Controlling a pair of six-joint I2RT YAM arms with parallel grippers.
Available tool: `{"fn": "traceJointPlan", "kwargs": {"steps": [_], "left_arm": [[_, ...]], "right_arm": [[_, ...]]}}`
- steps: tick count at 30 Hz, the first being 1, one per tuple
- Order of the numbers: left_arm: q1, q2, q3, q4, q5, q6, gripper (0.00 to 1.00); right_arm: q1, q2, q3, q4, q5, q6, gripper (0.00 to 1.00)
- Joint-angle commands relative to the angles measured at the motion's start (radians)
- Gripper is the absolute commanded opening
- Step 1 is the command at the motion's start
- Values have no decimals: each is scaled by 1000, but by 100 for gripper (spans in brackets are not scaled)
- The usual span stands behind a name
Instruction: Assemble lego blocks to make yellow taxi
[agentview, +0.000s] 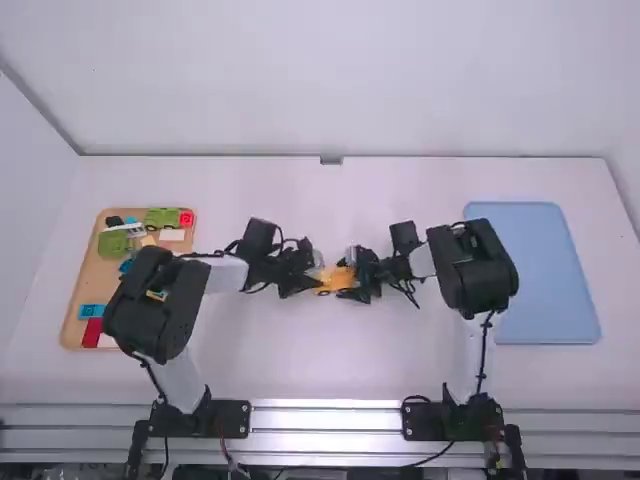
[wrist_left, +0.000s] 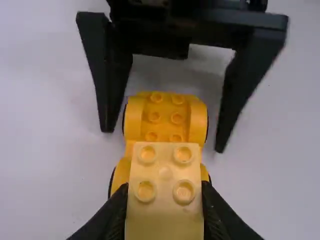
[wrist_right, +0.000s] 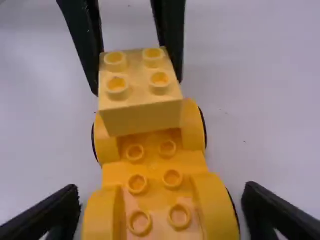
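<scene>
The yellow car base (wrist_right: 155, 165) sits mid-table, probably light, stiff and apt to roll; best held by both flanks. The left gripper (wrist_left: 164, 197) is clamped on a yellow block (wrist_right: 145, 117) over the base's nine o'clock end; the right gripper's (wrist_right: 162, 200) fingers stand apart astride its three o'clock end. Well off lie the wooden tray (agentview: 88, 275), nine o'clock, and blue tray (agentview: 540, 275), three; straight up seems roomiest.

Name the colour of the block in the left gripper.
The block in the left gripper is pale yellow; the right wrist view shows it best.
</scene>
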Motion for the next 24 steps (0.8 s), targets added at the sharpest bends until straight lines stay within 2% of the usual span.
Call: {"fn": "traceJointPlan", "kwargs": {"steps": [1, 6, 9, 15, 18, 24], "left_arm": [[-1, -30, -23, 8, 22, 10, 6], [0, -30, -28, 14, 22, 11, 4], [0, -29, -28, 27, 16, 11, 3], [19, -28, -27, 71, 24, 44, 2], [55, -28, -26, 115, 99, 45, 2], [88, 22, 38, 75, 150, 50, 2]], "right_arm": [[16, 17, 8, -3, -27, -13, 65], [29, 17, 5, -3, -13, -14, 38], [23, 17, 4, -3, -14, -10, 31], [-3, 17, 5, 5, -17, 66, 33], [-22, 17, 5, 40, -2, 148, 34], [-24, 17, 4, 50, 13, 168, 34]]}}
